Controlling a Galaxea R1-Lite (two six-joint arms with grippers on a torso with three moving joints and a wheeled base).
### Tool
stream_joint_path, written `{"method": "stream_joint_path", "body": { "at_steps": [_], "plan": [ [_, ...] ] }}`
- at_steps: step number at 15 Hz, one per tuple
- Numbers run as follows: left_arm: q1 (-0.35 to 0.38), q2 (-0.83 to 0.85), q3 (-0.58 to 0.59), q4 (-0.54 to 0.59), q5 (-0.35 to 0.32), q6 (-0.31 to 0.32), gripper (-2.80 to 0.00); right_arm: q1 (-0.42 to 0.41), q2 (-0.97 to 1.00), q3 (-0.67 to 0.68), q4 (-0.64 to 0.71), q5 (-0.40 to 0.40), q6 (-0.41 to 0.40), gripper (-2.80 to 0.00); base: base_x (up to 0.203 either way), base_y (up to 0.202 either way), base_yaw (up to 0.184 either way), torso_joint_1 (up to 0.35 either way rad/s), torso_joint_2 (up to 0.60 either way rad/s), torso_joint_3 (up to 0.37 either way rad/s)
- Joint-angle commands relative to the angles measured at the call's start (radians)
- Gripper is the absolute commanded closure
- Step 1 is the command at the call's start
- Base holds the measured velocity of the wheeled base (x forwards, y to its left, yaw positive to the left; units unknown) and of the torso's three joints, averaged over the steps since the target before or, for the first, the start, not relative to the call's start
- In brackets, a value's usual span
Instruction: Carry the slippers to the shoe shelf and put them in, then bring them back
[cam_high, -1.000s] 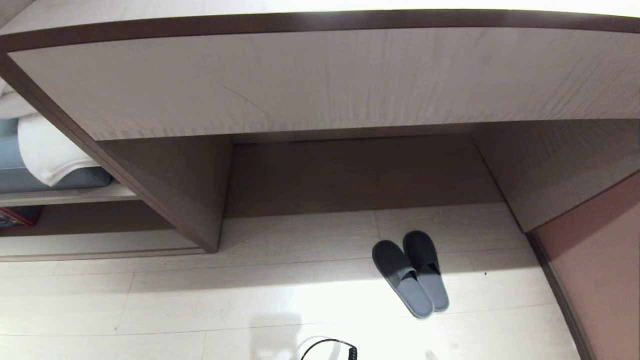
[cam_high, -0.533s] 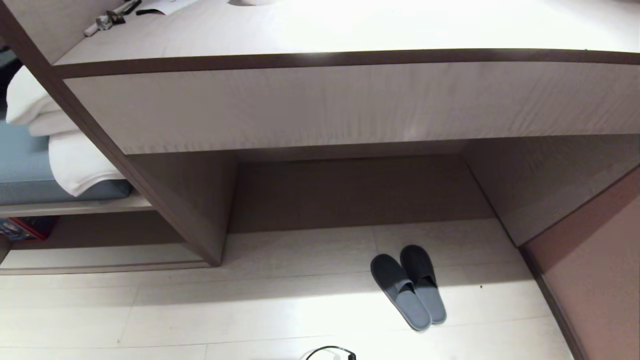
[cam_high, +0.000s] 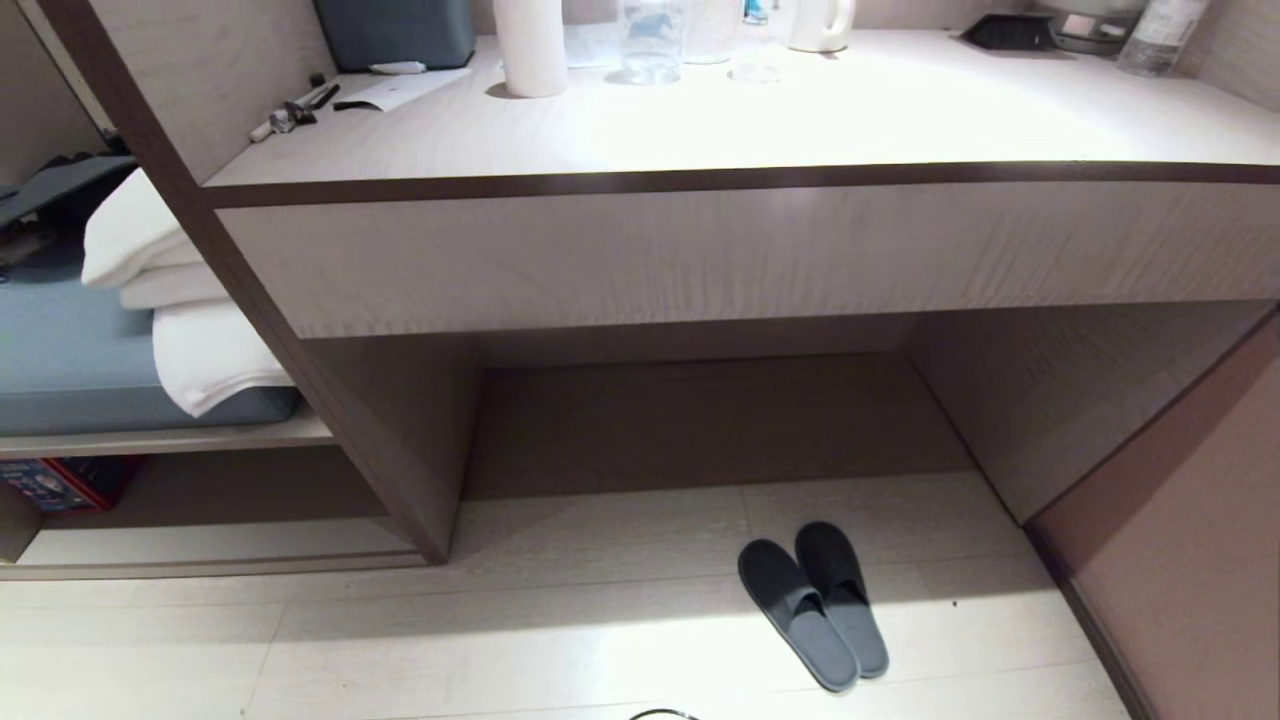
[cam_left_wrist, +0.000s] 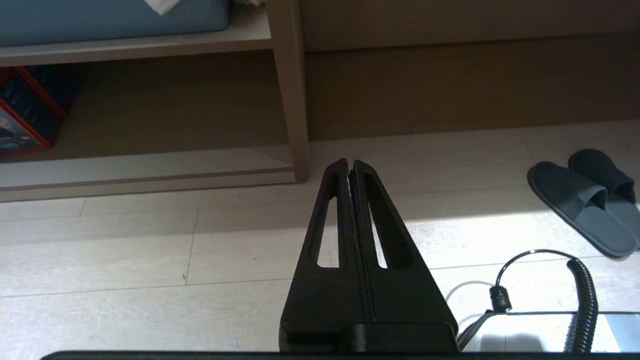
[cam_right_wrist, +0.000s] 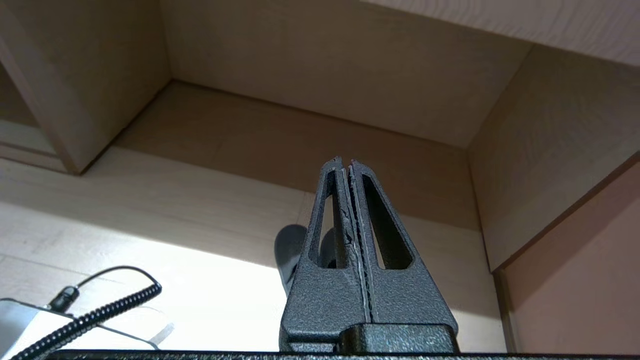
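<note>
The slippers (cam_high: 812, 602) lie side by side on the pale floor (cam_high: 400, 640), touching along their inner edges, toes pointing toward 11 o'clock into the mouth of the desk recess (cam_high: 700, 420). They sit at about 5 o'clock in the head view, half in the desk's shadow and half in the bright patch. The shelf (cam_high: 215, 540), a low cubby with a pale bottom board, opens at 8 o'clock, well apart from the slippers and past the upright panel (cam_high: 400, 450) that divides it from the recess. A red box (cam_high: 60, 480) stands at its far left end.

Neither arm shows in the head view. The left gripper (cam_left_wrist: 351, 167) is clenched on nothing, its tips pressed together above bare floor, with the slippers off at 3 o'clock in its own camera. The right gripper (cam_right_wrist: 346, 165) is likewise clenched and empty, aimed into the recess, with a dark toe of the slippers (cam_right_wrist: 290, 250) peeping out from behind its finger.

By my reading the task stands at its very start: nothing is picked up, and the robot is only taking in the scene. The next move calls for no further grasp, only raising the view toward the desk while the slippers stay on the floor.
</note>
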Motion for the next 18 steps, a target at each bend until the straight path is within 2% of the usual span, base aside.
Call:
{"method": "stream_joint_path", "body": {
  "at_steps": [1,18],
  "plan": [
    [0.000,0.001,-0.001,0.000,0.000,0.000,0.00,0.000,0.001,0.000,-0.001,0.001,-0.001,0.00,0.000,0.000,0.000,0.000,0.00,0.205],
    [0.002,0.001,0.000,0.000,0.000,0.000,0.00,0.000,0.001,0.000,-0.004,0.001,0.001,0.00,0.000,0.000,0.000,0.001,0.00,0.202]
  ]
}}
